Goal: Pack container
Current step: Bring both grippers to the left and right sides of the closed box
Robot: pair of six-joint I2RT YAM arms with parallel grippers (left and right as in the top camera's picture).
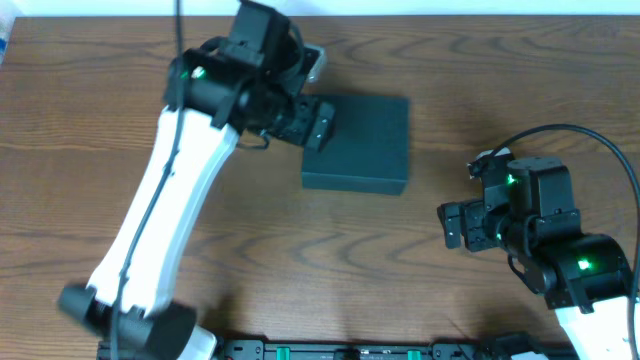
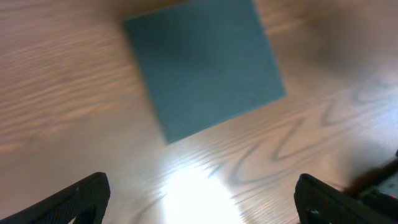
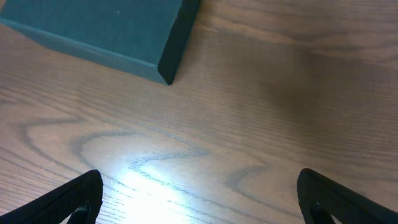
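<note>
The container (image 1: 362, 143) is a dark green-black square box lying shut on the wooden table, right of centre at the back. It also shows in the left wrist view (image 2: 204, 62) and its corner in the right wrist view (image 3: 106, 31). My left gripper (image 1: 318, 122) hovers at the box's left edge, open and empty, with bare table between its fingers (image 2: 199, 199). My right gripper (image 1: 455, 225) is open and empty over bare table (image 3: 199, 199), to the right and front of the box.
The wooden table (image 1: 300, 260) fills the views. A dark rail (image 1: 360, 350) runs along the front edge. No snack packets show in any view.
</note>
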